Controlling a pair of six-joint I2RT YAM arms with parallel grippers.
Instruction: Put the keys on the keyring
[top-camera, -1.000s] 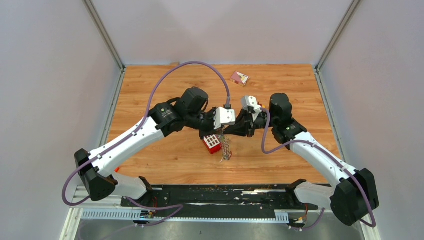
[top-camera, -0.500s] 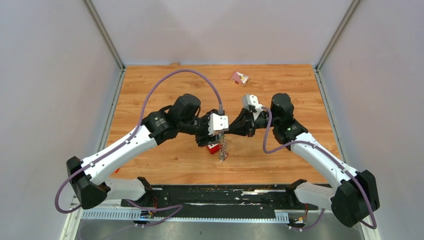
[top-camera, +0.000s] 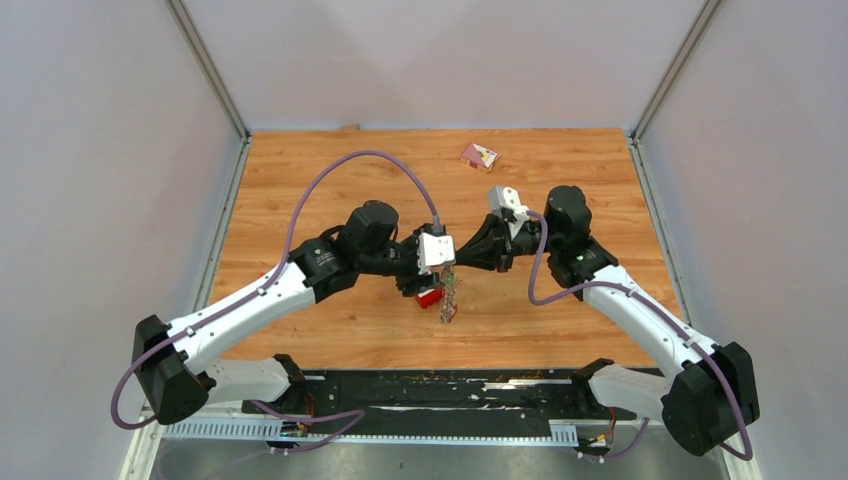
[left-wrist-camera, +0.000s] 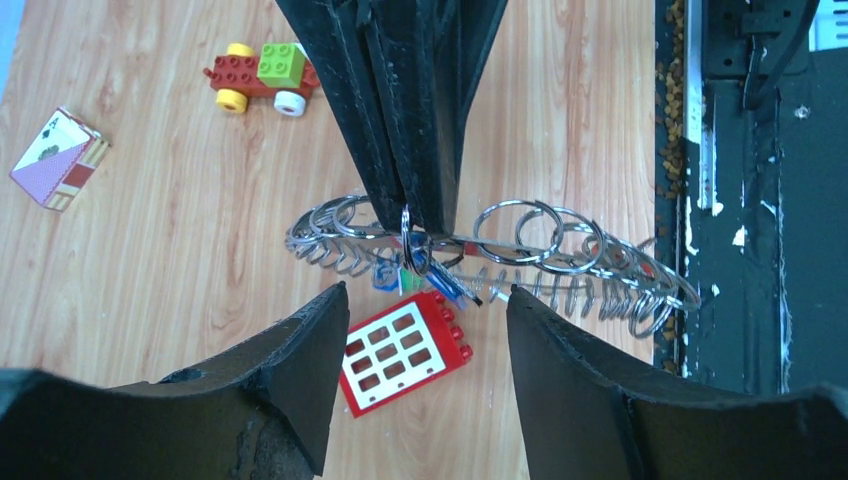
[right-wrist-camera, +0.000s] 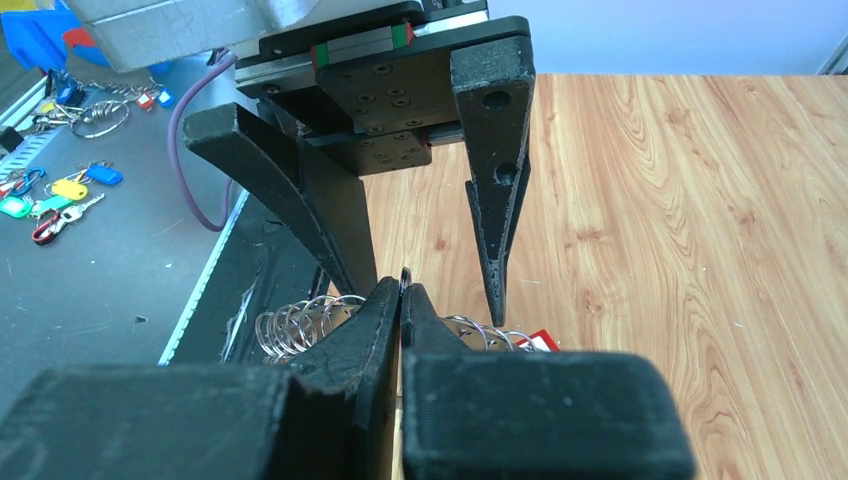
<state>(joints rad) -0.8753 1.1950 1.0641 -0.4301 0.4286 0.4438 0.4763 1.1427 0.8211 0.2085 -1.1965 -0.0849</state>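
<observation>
The keyring (left-wrist-camera: 560, 250), a big loop of linked steel rings, hangs off the table between both arms. My right gripper (left-wrist-camera: 418, 228) reaches down from the top of the left wrist view and is shut on one small ring of it. Keys (left-wrist-camera: 450, 284) with blue and green tags dangle right under that pinch. My left gripper (left-wrist-camera: 426, 293) stands open just in front, its fingers on either side of the keys and touching nothing. In the right wrist view the right gripper (right-wrist-camera: 402, 285) pinches the ring's edge, with the keyring (right-wrist-camera: 300, 320) behind. From above, the keyring (top-camera: 450, 300) hangs below both grippers.
A red studded brick (left-wrist-camera: 400, 350) lies on the wood under the keys. A toy car of blocks (left-wrist-camera: 258, 75) and a card box (left-wrist-camera: 55, 160) lie further off. More tagged keys (right-wrist-camera: 60, 190) lie on the grey surface beyond the table's black edge rail (left-wrist-camera: 740, 200).
My left gripper has gone from shut to open and drawn back a little toward its base. The right gripper stays shut, holding the keyring in nearly the same place.
</observation>
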